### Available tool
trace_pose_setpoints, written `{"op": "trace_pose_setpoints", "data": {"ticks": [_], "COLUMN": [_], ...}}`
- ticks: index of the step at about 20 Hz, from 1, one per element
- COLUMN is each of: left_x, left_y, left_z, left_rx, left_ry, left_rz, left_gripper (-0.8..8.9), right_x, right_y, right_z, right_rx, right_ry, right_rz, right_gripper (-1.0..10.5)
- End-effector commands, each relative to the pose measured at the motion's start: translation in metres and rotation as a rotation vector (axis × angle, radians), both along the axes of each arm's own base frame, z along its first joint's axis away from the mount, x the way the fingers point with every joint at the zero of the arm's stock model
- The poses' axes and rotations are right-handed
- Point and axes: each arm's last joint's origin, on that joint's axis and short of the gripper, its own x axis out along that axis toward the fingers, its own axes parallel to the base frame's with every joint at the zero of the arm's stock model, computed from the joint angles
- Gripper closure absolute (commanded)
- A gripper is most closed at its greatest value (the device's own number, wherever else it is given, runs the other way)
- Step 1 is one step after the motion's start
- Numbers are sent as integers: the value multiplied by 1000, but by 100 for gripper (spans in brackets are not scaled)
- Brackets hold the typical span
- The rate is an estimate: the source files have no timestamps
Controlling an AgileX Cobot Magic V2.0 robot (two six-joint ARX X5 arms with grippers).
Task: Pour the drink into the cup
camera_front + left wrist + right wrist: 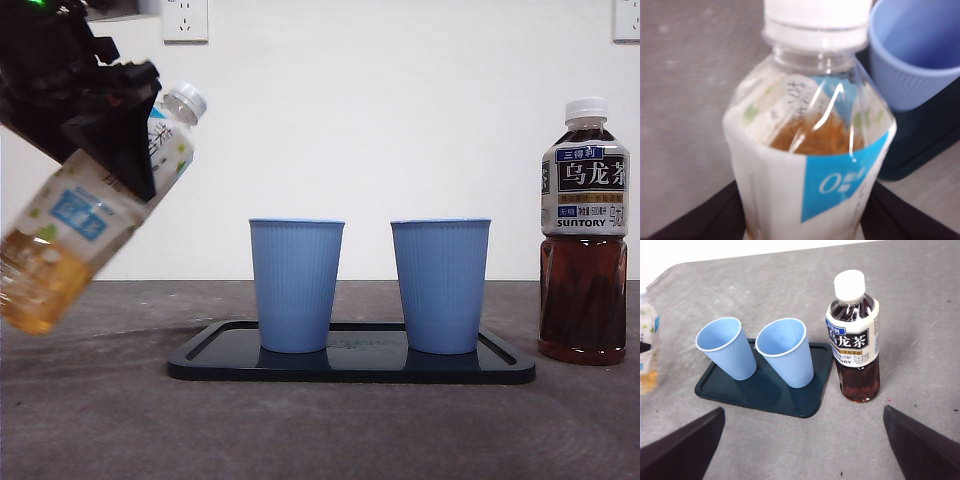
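Note:
My left gripper point(110, 130) is shut on a pale tea bottle point(95, 210) with a white and blue label and a white cap. It holds the bottle in the air at the left, tilted with its cap toward the cups. The bottle fills the left wrist view point(815, 150), cap on. Two empty blue cups point(295, 285) point(440, 285) stand on a dark tray point(350, 365). The left cup also shows in the left wrist view point(912, 60). My right gripper point(802, 450) is open and empty, high above the table, back from the tray point(765, 390).
A dark oolong tea bottle point(585, 230) with a white cap stands upright right of the tray; it also shows in the right wrist view point(854, 337). The grey table point(320, 430) runs to a white wall.

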Motion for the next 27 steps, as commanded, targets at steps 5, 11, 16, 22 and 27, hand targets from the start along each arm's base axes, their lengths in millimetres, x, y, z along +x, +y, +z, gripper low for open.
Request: {"op": "trace_pose_setpoints", "data": {"ticks": [5, 11, 16, 22, 27], "left_x": [16, 17, 15, 13, 11], "left_y": [-44, -68, -84, -98, -106], "left_z": [25, 20, 4, -5, -9], "left_rx": [289, 546, 736, 882, 972], "left_ry": [-37, -52, -72, -121, -142], "left_rz": [-77, -122, -134, -146, -188], "left_gripper": [599, 599, 600, 601, 603], "right_x": [0, 0, 0, 0, 0], "right_y": [-1, -1, -1, -1, -1], "right_z": [3, 3, 3, 3, 3], "right_rx": [-9, -14, -7, -3, 3], "right_ry": [-15, -16, -13, -12, -10], "right_rz": [-34, -47, -43, -37, -23], "right_gripper": [440, 440, 440, 440, 440]}}
